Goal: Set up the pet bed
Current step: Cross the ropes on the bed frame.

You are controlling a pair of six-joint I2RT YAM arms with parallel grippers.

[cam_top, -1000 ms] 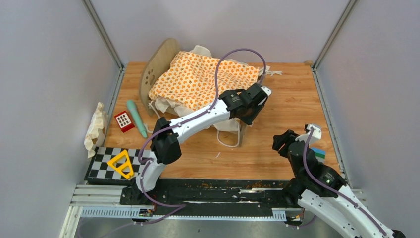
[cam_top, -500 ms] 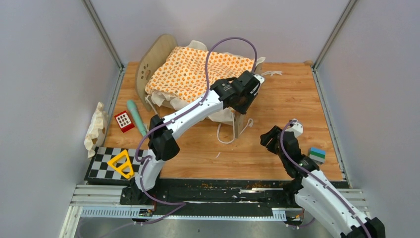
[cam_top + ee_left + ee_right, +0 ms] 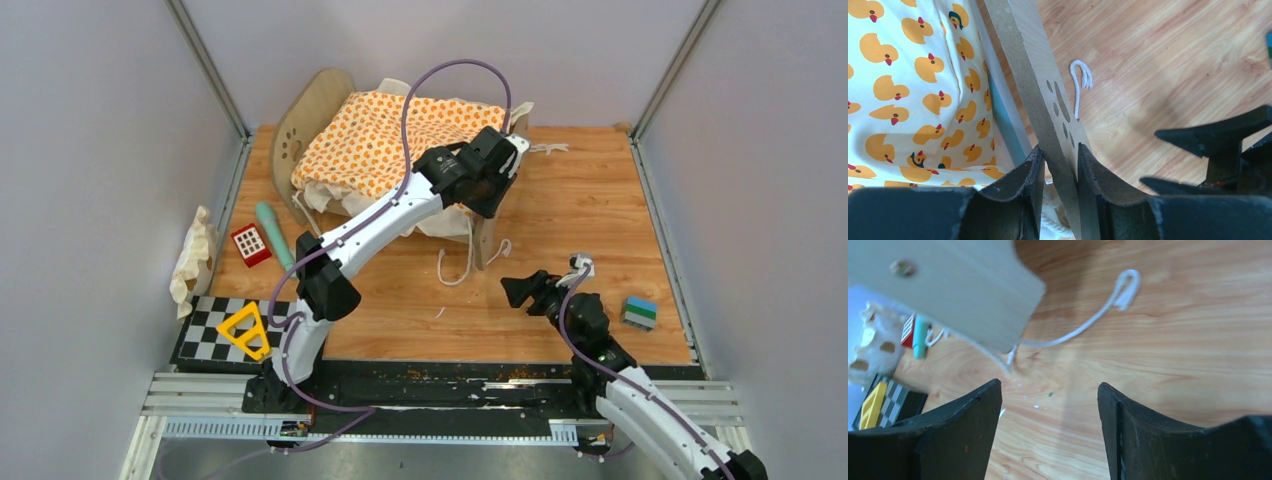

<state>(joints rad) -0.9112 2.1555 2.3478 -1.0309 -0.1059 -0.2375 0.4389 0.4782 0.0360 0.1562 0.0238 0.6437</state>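
Observation:
The pet bed stands tilted at the back of the table, with an orange-patterned cushion lying on it. My left gripper is shut on the bed's near end board, one finger on each face, just below the paw-print holes. The duck-print cushion and the blue base lie left of that board. My right gripper hovers open over bare wood, in front of the bed and pointing left. In the right wrist view its jaws hold nothing, with the end board's lower corner above them.
White tie cords trail on the table by the end board. At the left lie a small white pillow, a red toy, a teal stick and a yellow triangle on a checkerboard. A blue-green block sits at the right.
My left gripper has carried the bed's near end board up and slightly back. My right arm has swung left toward the bed, and its jaws have widened.

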